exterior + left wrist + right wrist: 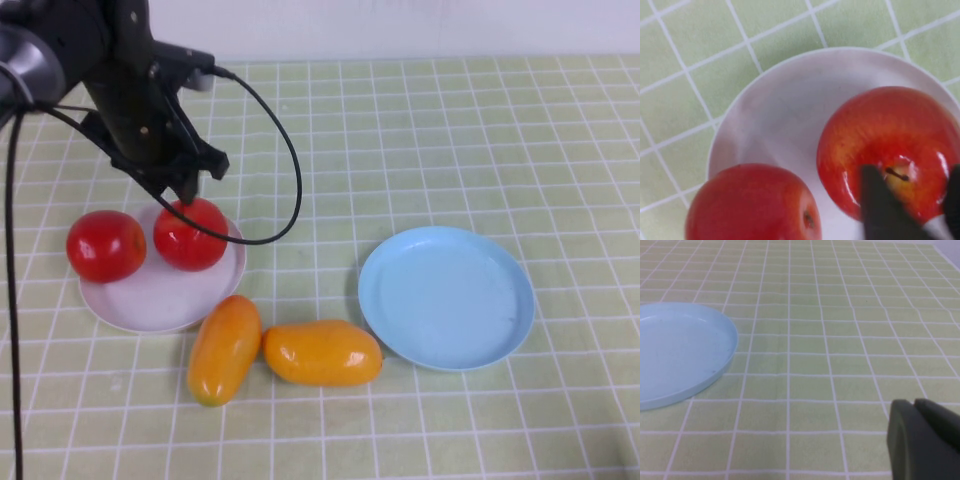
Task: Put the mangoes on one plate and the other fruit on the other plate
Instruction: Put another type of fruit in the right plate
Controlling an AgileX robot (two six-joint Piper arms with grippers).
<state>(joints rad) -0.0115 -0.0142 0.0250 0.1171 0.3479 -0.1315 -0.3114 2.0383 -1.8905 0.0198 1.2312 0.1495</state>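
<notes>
Two red apples rest on the white plate: one at its left rim, the other at its back right. My left gripper hangs just over that second apple, open, with its dark fingers either side of the stem dimple. The other apple lies beside it on the white plate. Two orange-yellow mangoes lie on the table in front, the right one's end against the left one's side. The light blue plate holds nothing. My right gripper is shut, low over the cloth, right of the blue plate.
A green checked cloth covers the table. The left arm's black cable loops over the cloth behind and to the right of the white plate. The right arm is outside the high view.
</notes>
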